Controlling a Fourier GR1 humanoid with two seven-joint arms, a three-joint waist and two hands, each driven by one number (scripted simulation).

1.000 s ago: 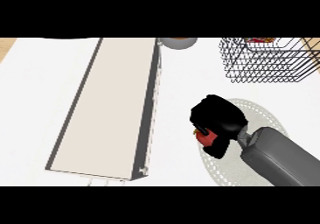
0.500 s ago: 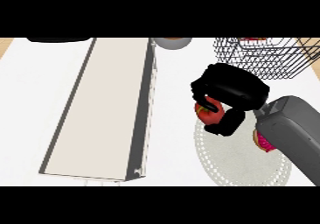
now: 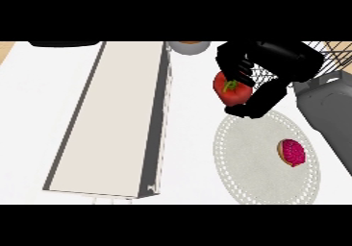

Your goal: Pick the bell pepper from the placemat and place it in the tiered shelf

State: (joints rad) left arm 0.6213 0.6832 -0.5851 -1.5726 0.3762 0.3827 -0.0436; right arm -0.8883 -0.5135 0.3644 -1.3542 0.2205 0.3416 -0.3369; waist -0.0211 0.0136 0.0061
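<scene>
Watching the head view, I see my right hand (image 3: 268, 67) curled round the red bell pepper (image 3: 232, 90), holding it above the counter just past the round placemat (image 3: 253, 158), where a pink doughnut (image 3: 292, 152) lies, with the wire basket partly hidden behind the hand.

Bell pepper (image 3: 232, 91): red, green stem facing the camera, held off the counter above the far edge of the placemat (image 3: 257, 161). Placemat: round, pale, woven. Wire basket (image 3: 335, 55): black, far right corner.
</scene>
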